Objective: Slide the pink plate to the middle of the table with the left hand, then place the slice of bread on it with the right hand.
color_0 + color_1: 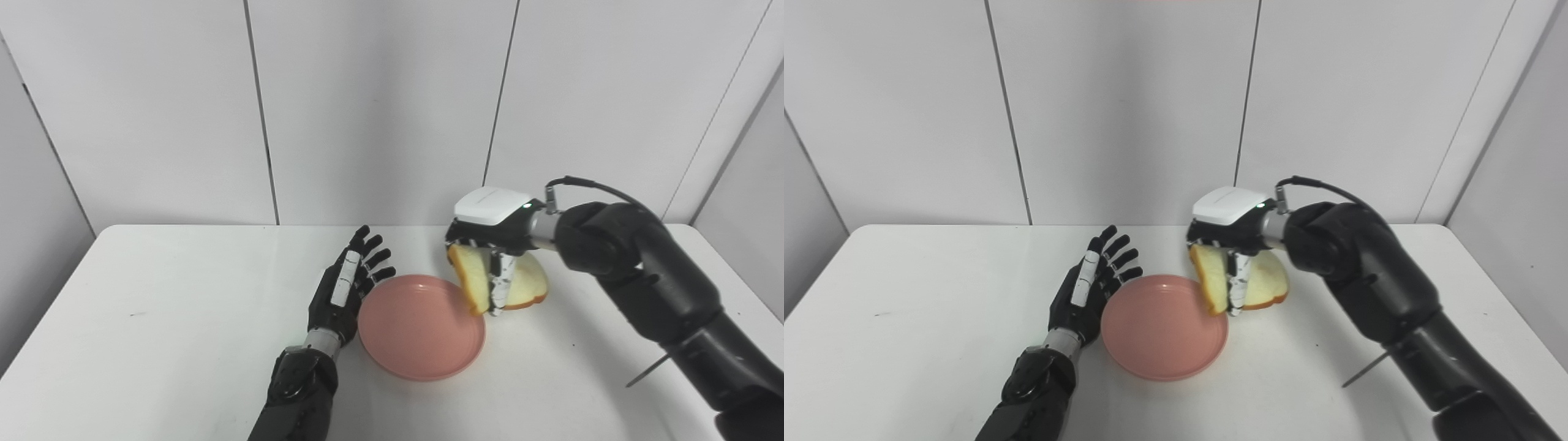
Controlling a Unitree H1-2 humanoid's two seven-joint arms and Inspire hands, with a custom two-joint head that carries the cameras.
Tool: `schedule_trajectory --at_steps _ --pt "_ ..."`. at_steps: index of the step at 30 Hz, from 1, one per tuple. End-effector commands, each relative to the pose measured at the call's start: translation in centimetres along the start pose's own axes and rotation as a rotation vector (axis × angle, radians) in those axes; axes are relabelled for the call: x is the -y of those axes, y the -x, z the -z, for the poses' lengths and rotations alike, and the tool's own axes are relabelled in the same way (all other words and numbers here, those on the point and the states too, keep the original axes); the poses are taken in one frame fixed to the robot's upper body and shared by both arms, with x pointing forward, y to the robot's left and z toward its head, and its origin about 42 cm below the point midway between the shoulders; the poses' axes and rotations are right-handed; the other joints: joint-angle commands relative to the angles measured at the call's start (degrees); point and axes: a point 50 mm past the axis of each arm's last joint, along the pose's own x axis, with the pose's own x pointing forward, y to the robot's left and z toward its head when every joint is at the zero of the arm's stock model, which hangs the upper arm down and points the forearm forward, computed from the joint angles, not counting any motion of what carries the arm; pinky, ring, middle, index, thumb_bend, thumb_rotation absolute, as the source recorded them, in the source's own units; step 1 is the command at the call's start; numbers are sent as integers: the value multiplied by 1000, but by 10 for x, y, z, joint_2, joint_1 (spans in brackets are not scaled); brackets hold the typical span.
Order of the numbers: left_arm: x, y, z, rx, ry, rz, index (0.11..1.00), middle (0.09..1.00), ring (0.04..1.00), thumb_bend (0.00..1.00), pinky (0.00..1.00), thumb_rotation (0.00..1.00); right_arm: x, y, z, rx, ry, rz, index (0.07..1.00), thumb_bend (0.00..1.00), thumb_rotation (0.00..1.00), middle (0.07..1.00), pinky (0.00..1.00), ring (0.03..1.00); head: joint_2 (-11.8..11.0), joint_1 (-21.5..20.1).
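Observation:
The pink plate point(419, 327) lies near the middle of the white table point(153, 318). My left hand point(346, 288) rests open against the plate's left rim, fingers spread and pointing away. My right hand point(493, 236) hangs just past the plate's right rim, shut on the slice of bread point(474, 282). The bread is folded over the fingers point(501, 283), its left flap drooping toward the plate's edge and its right flap point(1268, 288) trailing behind. The bread is lifted off the table.
White wall panels point(380, 110) stand close behind the table's far edge. My right forearm point(674, 306) stretches across the table's right side. A thin dark cable point(646, 370) lies by that arm.

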Motion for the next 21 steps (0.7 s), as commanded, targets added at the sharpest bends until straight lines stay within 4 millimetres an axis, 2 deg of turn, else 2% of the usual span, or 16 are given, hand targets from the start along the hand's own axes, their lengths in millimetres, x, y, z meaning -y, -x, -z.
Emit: schedule_trajectory --at_steps 1,3,5,8,9,11,14,21 --pt "-4 29 44 -105 49 -46 895 904 833 925 718 712 38 2 -7 20 51 94 522 524 0 443 302 371 0 0" --pt "-4 30 46 -105 46 -47 894 902 832 928 715 715 36 -4 -15 46 47 101 525 522 0 427 279 343 -2 4" --pt "-3 30 47 -102 41 -48 891 889 827 945 702 722 34 -9 -21 59 51 110 494 528 0 462 229 287 -4 9" --pt "-5 31 46 -97 63 -53 897 887 835 931 707 716 34 -17 -29 78 40 116 509 524 0 426 236 298 -4 13" --pt "-6 32 46 -96 71 -55 899 889 842 925 724 703 34 -19 -31 81 37 117 512 525 0 437 285 351 -4 13" --pt "-9 33 45 -92 83 -60 902 892 850 920 737 694 33 -23 -34 88 24 121 511 526 0 449 322 388 -3 11" --pt "-13 34 44 -90 78 -62 906 894 855 915 743 694 32 -26 -37 85 10 121 509 526 0 457 340 405 -2 8" --pt "-16 36 41 -89 64 -68 886 876 841 894 729 707 24 -37 -35 70 -21 119 470 528 0 503 526 530 2 3"
